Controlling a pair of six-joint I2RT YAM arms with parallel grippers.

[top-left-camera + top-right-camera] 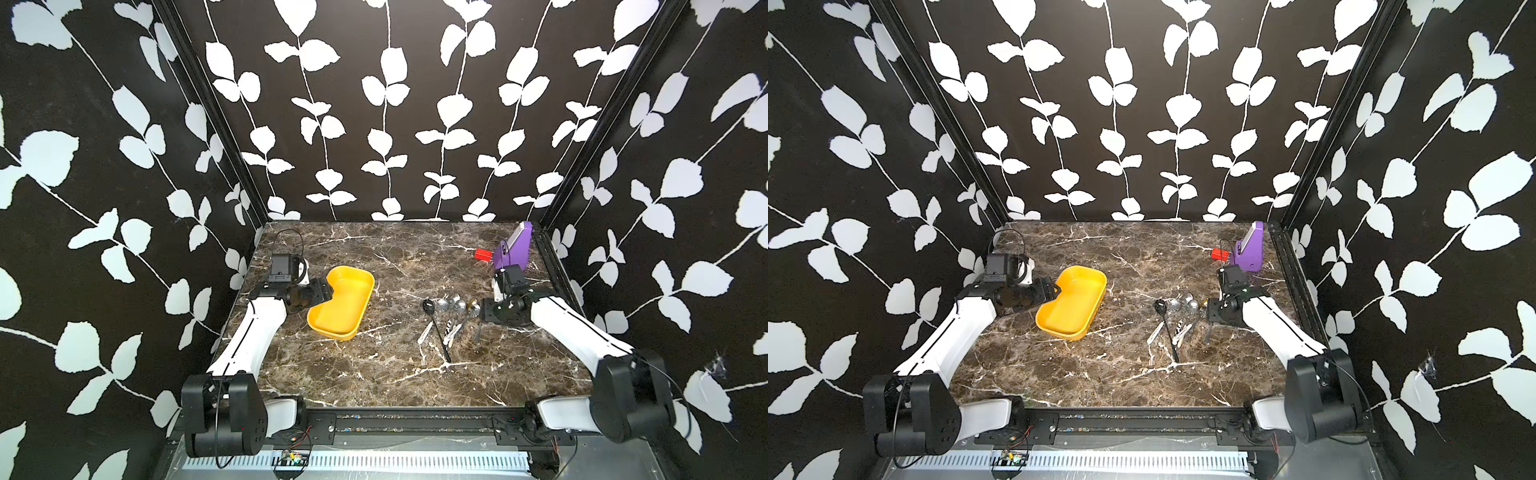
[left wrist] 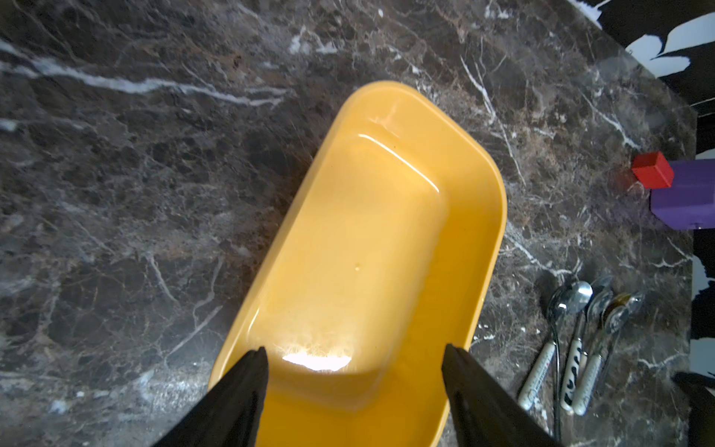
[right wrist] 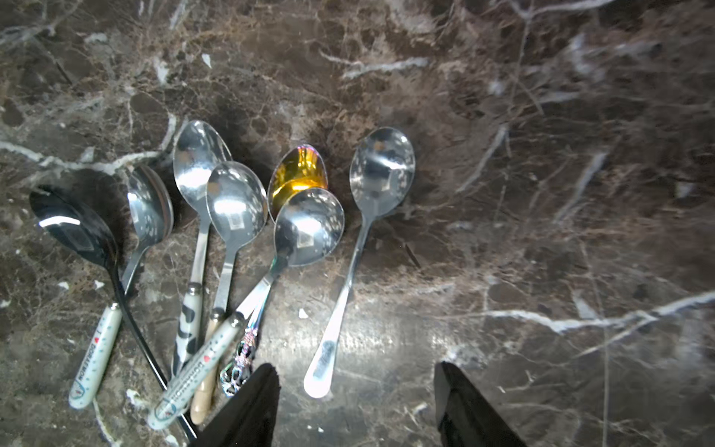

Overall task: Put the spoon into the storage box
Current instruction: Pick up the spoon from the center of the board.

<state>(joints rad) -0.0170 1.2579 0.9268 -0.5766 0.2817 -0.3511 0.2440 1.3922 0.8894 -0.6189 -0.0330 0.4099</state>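
Several spoons (image 1: pixel 451 311) lie side by side on the marble table, right of centre. One plain steel spoon (image 3: pixel 382 170) lies a little apart from the rest. My right gripper (image 3: pixel 354 369) hovers open over its handle end, which sits between the fingers nearer one of them; nothing is held. The storage box (image 1: pixel 347 305) is a yellow tray left of centre, and it holds nothing (image 2: pixel 367 240). My left gripper (image 2: pixel 356 350) stands open above the box's near end, with both fingers just inside the rim.
A purple angular stand (image 1: pixel 515 249) and a small red block (image 1: pixel 483 254) stand at the back right, behind my right arm. The other spoons (image 3: pixel 216 232), with patterned, black and gold parts, crowd next to the steel one. Patterned walls enclose the table on three sides.
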